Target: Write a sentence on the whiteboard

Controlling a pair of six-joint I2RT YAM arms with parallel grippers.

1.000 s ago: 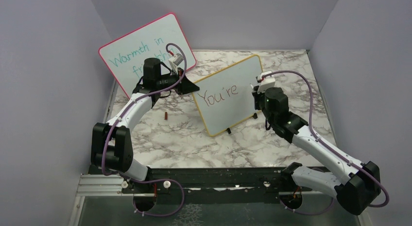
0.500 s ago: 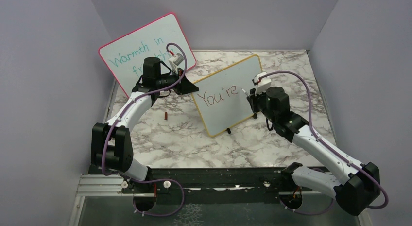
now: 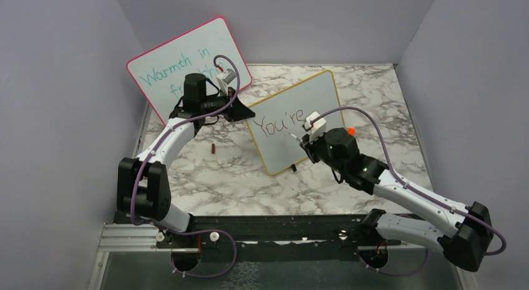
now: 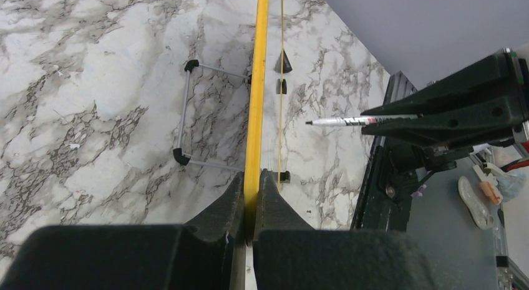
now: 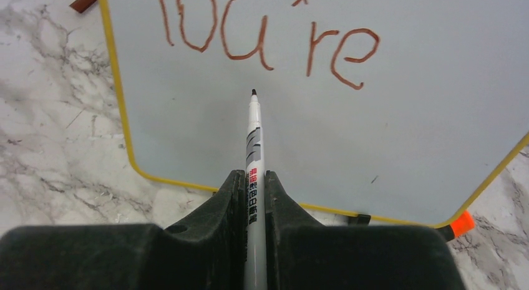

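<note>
The yellow-framed whiteboard (image 3: 315,100) stands tilted on small black feet at mid-table, seen edge-on in the left wrist view (image 4: 257,84). On it is the sentence's one red-brown word, "You're" (image 3: 282,121) (image 5: 262,40). My left gripper (image 3: 244,112) (image 4: 252,178) is shut on the board's left edge. My right gripper (image 3: 304,142) (image 5: 252,178) is shut on a white marker (image 5: 252,134) (image 4: 355,121). Its dark tip points at the blank board below "You're"; whether it touches I cannot tell.
A larger pink-framed board (image 3: 187,59) with teal writing leans at the back left. A small red-brown cap (image 3: 213,148) (image 5: 82,2) lies left of the whiteboard. An orange object (image 3: 351,131) (image 5: 461,225) sits by its lower right corner. Grey walls enclose three sides.
My right arm has carried the marker left and nearer, from the right end of "You're" to the blank area under the word. The left arm and the board have not moved.
</note>
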